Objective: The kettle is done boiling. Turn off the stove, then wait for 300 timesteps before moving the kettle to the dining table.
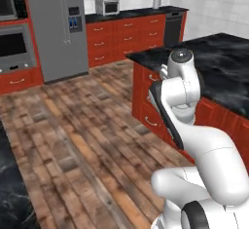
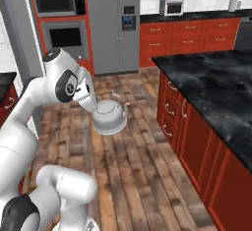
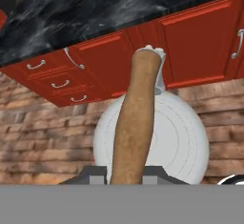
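Note:
The silvery-grey kettle (image 2: 110, 117) hangs above the wooden floor, left of the dining table (image 2: 216, 85). My gripper (image 2: 96, 104) is shut on the kettle's handle. In the hand view the orange-brown handle (image 3: 136, 123) runs up between my dark fingertips (image 3: 96, 173), with my gripper (image 3: 126, 175) closed around it over the round lid and body (image 3: 181, 142). Beyond the kettle lies the dining table's black marble top (image 3: 95, 8) over red drawers. From the left base view, my arm rises in front of the table (image 1: 221, 62). The stove is out of view.
A grey fridge (image 2: 115, 23) and wall ovens (image 2: 61, 18) stand at the back. A toaster oven (image 2: 172, 4) sits on the rear counter above red cabinets. Open wooden floor (image 1: 82, 125) spreads left of the island. A black counter corner (image 1: 9, 189) shows at lower left.

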